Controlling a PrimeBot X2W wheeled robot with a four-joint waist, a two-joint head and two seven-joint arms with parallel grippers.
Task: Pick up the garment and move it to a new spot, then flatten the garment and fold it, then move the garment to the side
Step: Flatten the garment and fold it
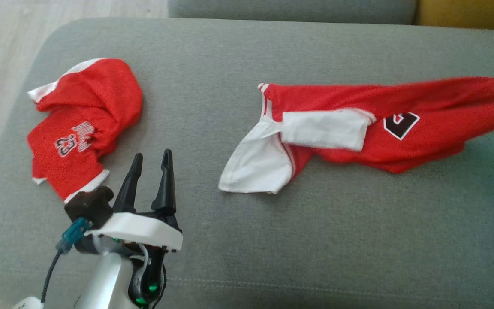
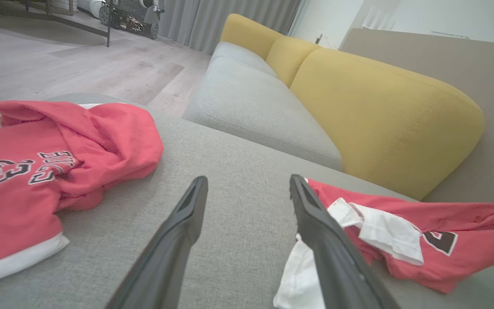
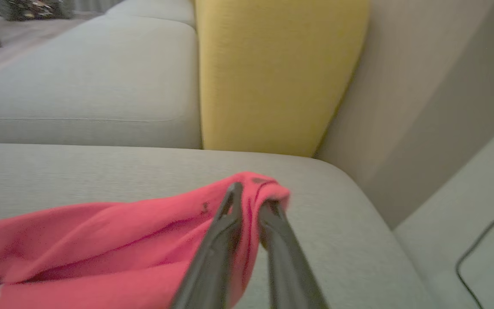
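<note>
Garment (image 1: pixel 401 111) lies long on the grey cushion (image 1: pixel 315 240), well right of the 23 jersey (image 1: pixel 79 128), its far end clamped in the right gripper (image 3: pixel 253 195); left gripper (image 1: pixel 152 153) hovers spread and empty just beside that jersey

Two red garments (image 1: pixel 85 116) (image 1: pixel 423 107); four dark fingers (image 1: pixel 165 180) (image 3: pixel 217 249)

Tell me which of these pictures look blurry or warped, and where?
Head view: the stretched garment smears toward the right edge, while the crumpled jersey looks crisp. Left wrist view: sharp, but the wide lens bows the yellow cushion. Right wrist view: soft throughout, the right tool shut on the stretched garment included.
</note>
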